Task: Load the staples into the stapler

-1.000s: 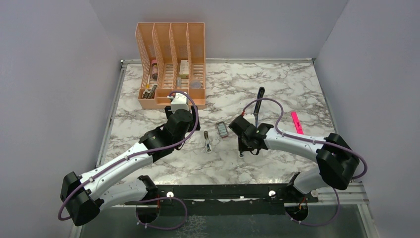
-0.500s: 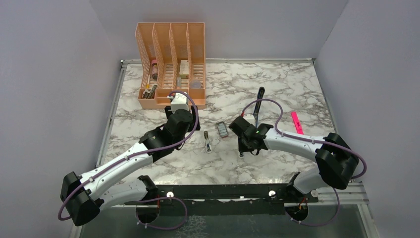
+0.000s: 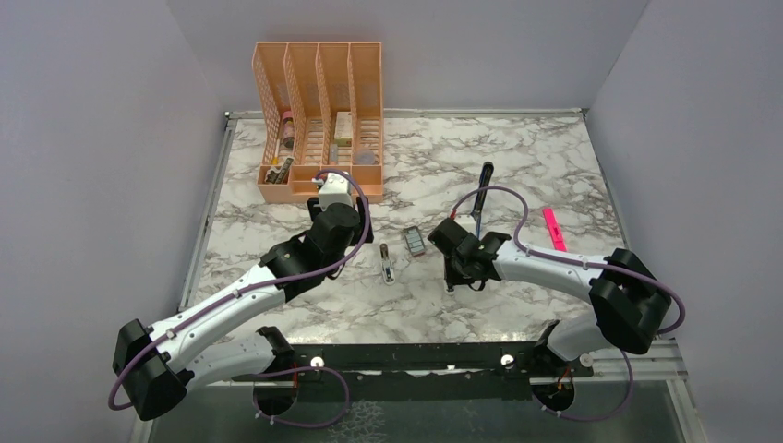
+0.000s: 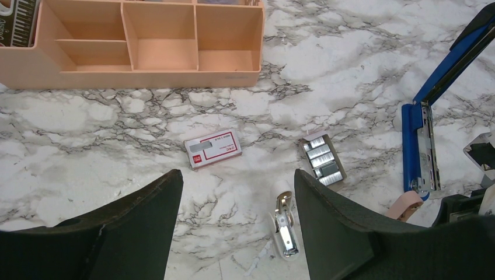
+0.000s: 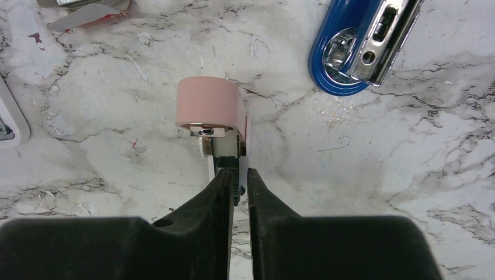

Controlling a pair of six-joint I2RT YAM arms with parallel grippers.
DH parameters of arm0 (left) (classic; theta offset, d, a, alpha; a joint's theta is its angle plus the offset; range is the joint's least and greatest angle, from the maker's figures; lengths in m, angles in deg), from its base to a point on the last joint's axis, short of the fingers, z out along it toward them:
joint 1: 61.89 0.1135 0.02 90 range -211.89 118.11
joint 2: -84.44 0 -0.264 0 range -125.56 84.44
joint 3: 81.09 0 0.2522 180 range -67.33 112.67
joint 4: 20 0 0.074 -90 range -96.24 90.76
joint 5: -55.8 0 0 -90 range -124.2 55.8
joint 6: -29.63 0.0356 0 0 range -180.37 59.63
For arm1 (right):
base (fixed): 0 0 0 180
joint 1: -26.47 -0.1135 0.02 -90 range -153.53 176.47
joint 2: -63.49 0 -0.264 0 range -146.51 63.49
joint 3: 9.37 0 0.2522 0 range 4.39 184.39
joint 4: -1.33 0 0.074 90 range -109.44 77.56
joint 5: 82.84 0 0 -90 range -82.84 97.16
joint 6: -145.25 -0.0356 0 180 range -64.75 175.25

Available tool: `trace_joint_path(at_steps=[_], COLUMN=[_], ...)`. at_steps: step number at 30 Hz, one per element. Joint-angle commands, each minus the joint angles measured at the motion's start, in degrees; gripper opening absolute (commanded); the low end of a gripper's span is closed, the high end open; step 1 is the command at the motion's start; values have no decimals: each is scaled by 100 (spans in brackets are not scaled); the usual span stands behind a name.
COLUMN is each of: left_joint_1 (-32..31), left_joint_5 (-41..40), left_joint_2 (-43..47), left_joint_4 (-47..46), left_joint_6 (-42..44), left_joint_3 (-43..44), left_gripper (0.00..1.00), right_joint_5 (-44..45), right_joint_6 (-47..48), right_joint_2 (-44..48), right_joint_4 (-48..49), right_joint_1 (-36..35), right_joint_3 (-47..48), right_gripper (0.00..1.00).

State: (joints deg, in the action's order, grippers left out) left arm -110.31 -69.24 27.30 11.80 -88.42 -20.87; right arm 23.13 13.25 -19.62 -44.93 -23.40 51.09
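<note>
Your right gripper (image 5: 236, 175) is pinched onto a pink-capped white piece (image 5: 210, 108), with the open stapler (image 5: 356, 46) just ahead-right of it. Your left gripper (image 4: 236, 175) gapes wide and empty, the staples box (image 4: 213, 150) just ahead of it.

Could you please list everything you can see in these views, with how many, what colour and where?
stapler: 1, blue and black, flipped open, centre-right of the table
staples: 1 open tray, silver, left of the stapler
box sleeve: 1, red and white, left of the staples
metal piece: 1, silver and white, on the near side of the staples
highlighter: 1, bright pink, right side of the table
pink-topped tool: 1, pink and white, in the right gripper
organizer: 1, orange, back left; its contents are too small to tell
table: 1, white marble
left gripper: 1, black, open, near the box sleeve
right gripper: 1, black, shut on the pink-topped tool
</note>
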Motion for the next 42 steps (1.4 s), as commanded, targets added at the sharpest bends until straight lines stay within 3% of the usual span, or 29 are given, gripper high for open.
trace_joint_path(at_steps=[1, 9, 16, 26, 42], left_joint_1=[35, 44, 52, 59, 58], left_joint_5=[103, 111, 130, 131, 139], left_joint_2=[-15, -16, -35, -35, -16], left_joint_4=[-128, -130, -127, -133, -127], left_joint_6=[-42, -34, -25, -32, -34], left_joint_3=[12, 32, 39, 15, 4], left_gripper=[71, 71, 71, 71, 71], right_joint_5=[-51, 298, 366, 478, 378], right_joint_6=[-36, -69, -124, -232, -221], right_joint_2=[-3, 342, 10, -193, -343], right_joint_4=[-1, -70, -87, -76, -4], right_joint_1=[13, 19, 19, 21, 30], right_joint_3=[-75, 234, 360, 352, 260], right_gripper=[19, 23, 26, 21, 22])
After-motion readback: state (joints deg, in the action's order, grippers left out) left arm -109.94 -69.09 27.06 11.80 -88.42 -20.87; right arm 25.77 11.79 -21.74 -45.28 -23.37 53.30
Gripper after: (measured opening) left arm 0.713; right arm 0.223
